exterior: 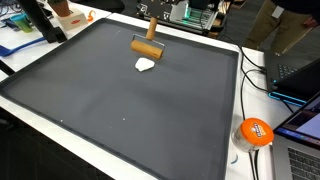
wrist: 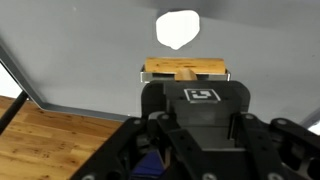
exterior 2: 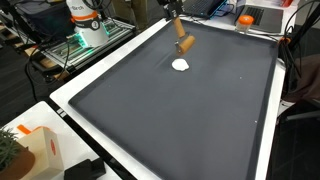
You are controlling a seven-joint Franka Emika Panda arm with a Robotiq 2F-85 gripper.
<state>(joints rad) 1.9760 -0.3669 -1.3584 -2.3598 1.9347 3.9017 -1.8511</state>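
Gripper clamped on 1 wooden tool (white lump lies just beyond it).

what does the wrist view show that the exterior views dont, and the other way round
Only the wrist view: the gripper up close, shut on the wooden tool, a square marker on its housing, and a wood-grain surface at lower left. Only an exterior view: the whole dark mat with its white border, and an orange round object beyond its edge. Both: the wooden tool and the white lump lying on the mat close to it.
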